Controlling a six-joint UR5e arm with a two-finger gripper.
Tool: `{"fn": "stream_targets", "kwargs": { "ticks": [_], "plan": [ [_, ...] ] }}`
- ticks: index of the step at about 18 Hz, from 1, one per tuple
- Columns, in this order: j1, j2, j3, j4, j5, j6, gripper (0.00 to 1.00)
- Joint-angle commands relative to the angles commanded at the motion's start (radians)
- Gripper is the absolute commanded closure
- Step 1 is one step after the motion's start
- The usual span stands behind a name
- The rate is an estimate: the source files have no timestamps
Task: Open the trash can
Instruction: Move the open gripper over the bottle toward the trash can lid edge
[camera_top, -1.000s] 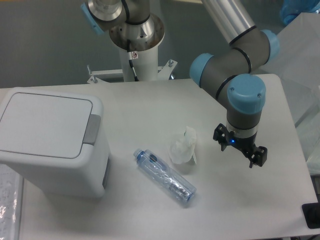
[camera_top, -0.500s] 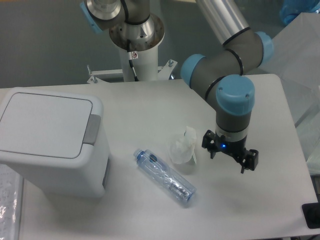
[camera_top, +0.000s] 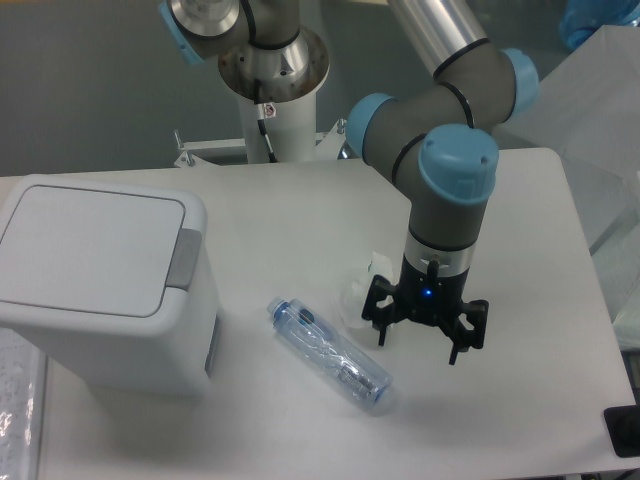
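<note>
The white boxy trash can (camera_top: 105, 285) stands at the left of the table, its flat lid (camera_top: 90, 250) shut and its grey push tab (camera_top: 183, 259) on the right edge of the lid. My gripper (camera_top: 420, 350) hangs over the table right of centre, well to the right of the can, with its fingers spread apart and nothing between them. It is just right of the crumpled tissue and of the bottle.
A clear plastic bottle (camera_top: 330, 353) lies diagonally on the table between the can and my gripper. A crumpled white tissue (camera_top: 362, 290) sits next to the gripper, partly hidden by it. The arm's base column (camera_top: 272, 95) stands at the back. A black object (camera_top: 625, 430) lies at the right front edge.
The arm has swung left and toward the front, bringing my gripper from the right side of the table to beside the tissue and bottle. The trash can lid has stayed shut.
</note>
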Motion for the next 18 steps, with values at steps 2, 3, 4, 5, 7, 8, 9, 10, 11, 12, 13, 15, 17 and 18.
{"fn": "stream_targets", "kwargs": {
  "ticks": [2,3,4,5,7,8,9,10,11,12,13,15,17,18],
  "plan": [
    [-0.006,0.003,0.002,0.031,0.000,-0.068,0.00],
    [-0.009,0.014,0.000,0.034,0.000,-0.101,0.00],
    [-0.012,0.015,0.003,0.035,-0.002,-0.117,0.00],
    [-0.026,0.020,0.006,0.035,0.002,-0.131,0.00],
    [-0.035,0.038,0.009,0.039,-0.001,-0.213,0.00],
    [-0.051,0.046,0.012,0.039,-0.002,-0.244,0.00],
    [-0.060,0.051,0.017,0.037,-0.002,-0.256,0.00],
    [-0.068,0.058,0.017,0.037,-0.009,-0.263,0.00],
    [-0.078,0.061,0.017,0.032,-0.030,-0.272,0.00],
    [-0.081,0.063,0.017,0.028,-0.066,-0.283,0.00],
    [-0.081,0.078,0.012,0.017,-0.104,-0.286,0.00],
    [-0.089,0.129,-0.001,-0.026,-0.135,-0.287,0.00],
    [-0.106,0.181,-0.020,-0.079,-0.141,-0.287,0.00],
    [-0.106,0.208,-0.035,-0.080,-0.159,-0.290,0.00]
  ]
}}
